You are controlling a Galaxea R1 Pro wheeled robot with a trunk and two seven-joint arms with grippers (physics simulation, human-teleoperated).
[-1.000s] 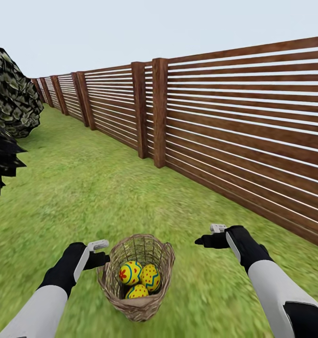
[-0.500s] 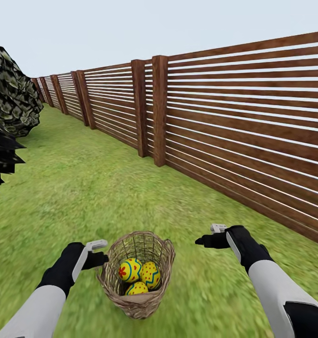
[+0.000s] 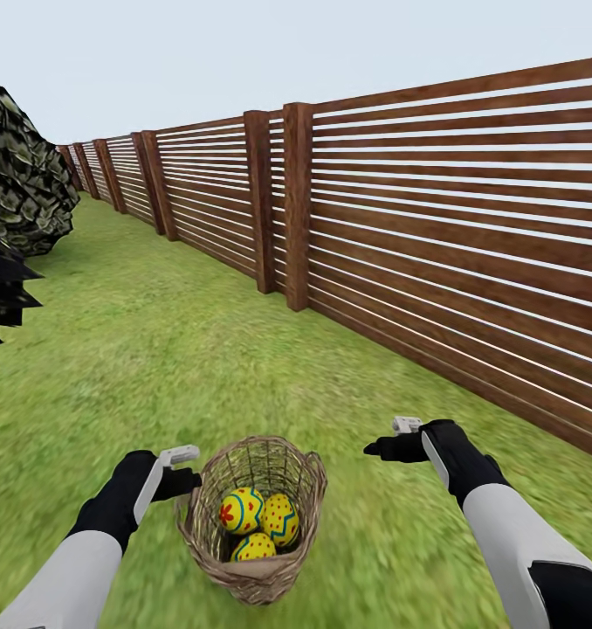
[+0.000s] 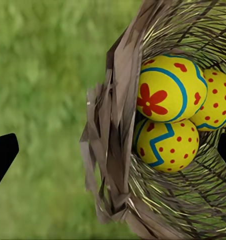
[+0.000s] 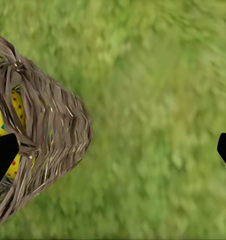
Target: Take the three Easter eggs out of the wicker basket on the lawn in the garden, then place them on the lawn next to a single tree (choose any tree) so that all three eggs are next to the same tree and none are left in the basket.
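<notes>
Three Easter eggs (image 3: 259, 521) in woven-twig wicker basket (image 3: 254, 515), lowest egg half hidden by rim. Left gripper (image 3: 189, 470) fingers spread across basket wall. Right gripper (image 3: 385, 440) fingers spread over blurry lawn (image 3: 156, 349).

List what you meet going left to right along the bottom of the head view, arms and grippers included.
Left arm → left gripper → wicker basket holding the three Easter eggs → bare lawn → right gripper → right arm.
</notes>
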